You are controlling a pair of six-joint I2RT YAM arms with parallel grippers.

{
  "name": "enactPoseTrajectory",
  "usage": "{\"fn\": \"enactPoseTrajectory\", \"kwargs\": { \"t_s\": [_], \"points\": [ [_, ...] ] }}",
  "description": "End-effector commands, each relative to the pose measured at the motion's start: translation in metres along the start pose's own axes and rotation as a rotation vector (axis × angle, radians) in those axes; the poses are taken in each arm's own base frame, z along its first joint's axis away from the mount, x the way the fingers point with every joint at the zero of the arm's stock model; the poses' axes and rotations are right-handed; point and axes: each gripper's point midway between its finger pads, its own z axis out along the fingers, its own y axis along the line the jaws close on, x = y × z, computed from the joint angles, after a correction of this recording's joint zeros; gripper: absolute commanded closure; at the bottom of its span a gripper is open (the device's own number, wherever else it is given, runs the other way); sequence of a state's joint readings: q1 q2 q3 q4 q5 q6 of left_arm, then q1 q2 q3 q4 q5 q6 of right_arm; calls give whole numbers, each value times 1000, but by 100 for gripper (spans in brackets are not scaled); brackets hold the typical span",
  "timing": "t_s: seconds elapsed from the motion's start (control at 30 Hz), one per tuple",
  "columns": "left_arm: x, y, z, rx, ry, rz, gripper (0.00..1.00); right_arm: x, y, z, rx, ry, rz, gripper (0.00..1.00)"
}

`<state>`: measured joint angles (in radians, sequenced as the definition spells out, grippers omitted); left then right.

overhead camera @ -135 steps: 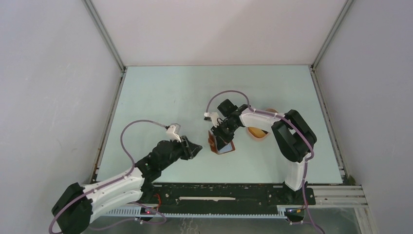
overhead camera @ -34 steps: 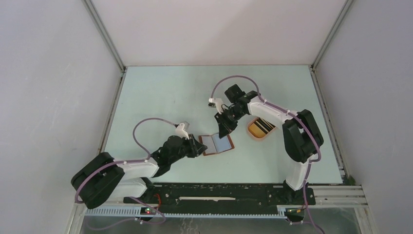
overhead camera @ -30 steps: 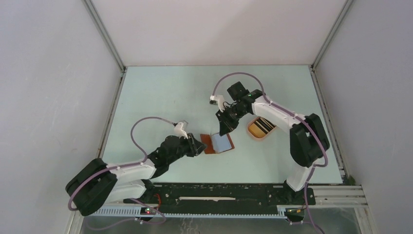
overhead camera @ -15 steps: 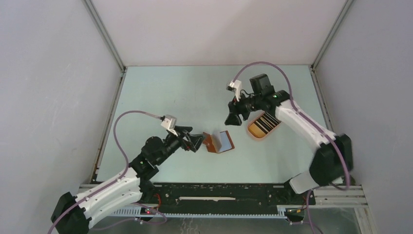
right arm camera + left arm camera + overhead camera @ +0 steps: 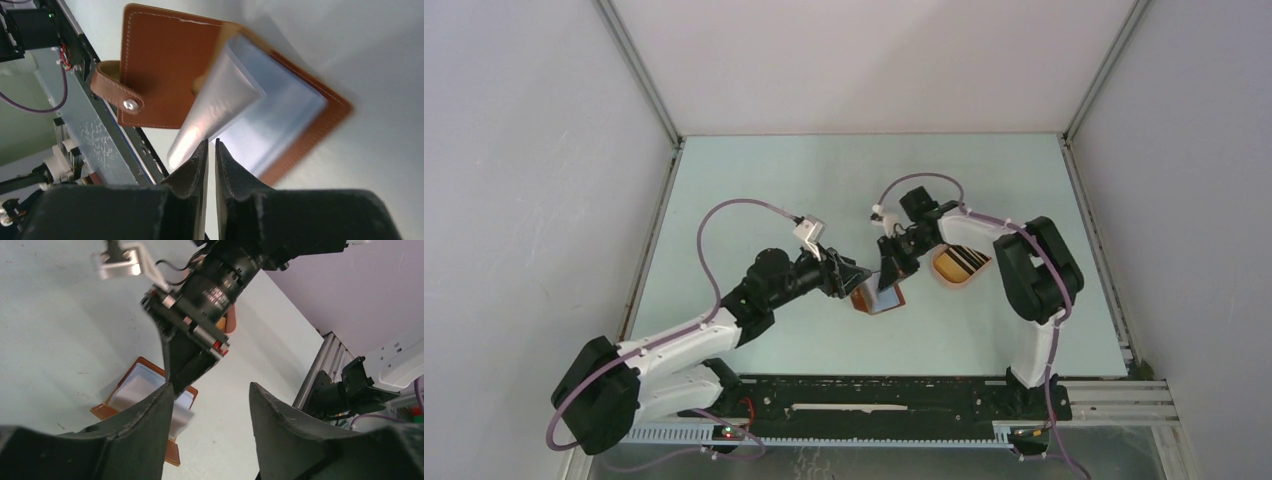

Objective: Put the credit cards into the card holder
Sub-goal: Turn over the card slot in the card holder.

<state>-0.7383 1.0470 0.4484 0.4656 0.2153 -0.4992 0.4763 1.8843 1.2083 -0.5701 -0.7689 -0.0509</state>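
The job looks barely begun, or at most one card in. Near the middle of the overhead view the holder (image 5: 874,300) lies spread open on the desk (image 5: 754,190), and the two arms meet over it from left and right. Just to its right sits a pink tray (image 5: 952,282) with the cards (image 5: 964,257) in it. Dark and yellow-orange stripes show side by side, though they cannot be counted from that height.

In the right wrist view the holder fills the upper half of the frame. Its brown leather cover and snap tab are at the left, a pale blue face is at the right, and a clear sleeve (image 5: 220,105) lifts off it at the centre. Whether that blue is a card already slotted or only a pocket cannot be told (the picture is blurred there).

The right fingers (image 5: 192,185) are drawn almost together, with only a slit between them and their tips at the sleeve's lower edge. Whether they pinch it is unclear, and they carry no card. The left fingers (image 5: 295,435) stand well apart, holding nothing, near the holder's left edge.

By this reading most of the task is left. Each card in the tray has to be lifted out and slid into a pocket, probably with one arm holding the holder open.
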Motion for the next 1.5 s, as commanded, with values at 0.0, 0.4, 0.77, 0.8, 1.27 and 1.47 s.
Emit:
{"fn": "enactPoseTrajectory", "kwargs": {
  "t_s": [0.0, 0.4, 0.77, 0.8, 1.27, 1.47],
  "points": [
    [-10, -17, 4, 81, -16, -10, 42, -13, 36, 27, -60, 32, -10, 84],
    [43, 18, 8, -26, 63, -34, 62, -16, 62, 70, -166, 133, 0, 77],
    [100, 50, 12, -107, 208, -57, 78, -27, 66, 67, -284, 140, 14, 59],
    [102, 54, 11, -122, 213, -51, 78, -28, 68, 65, -299, 138, 7, 58],
    [104, 70, 2, -211, 230, -11, 75, -40, 75, 20, -235, 89, -232, 39],
    [105, 106, -13, -416, 257, 5, 75, -46, 54, -44, -55, -15, -417, 39]
  ]
}}
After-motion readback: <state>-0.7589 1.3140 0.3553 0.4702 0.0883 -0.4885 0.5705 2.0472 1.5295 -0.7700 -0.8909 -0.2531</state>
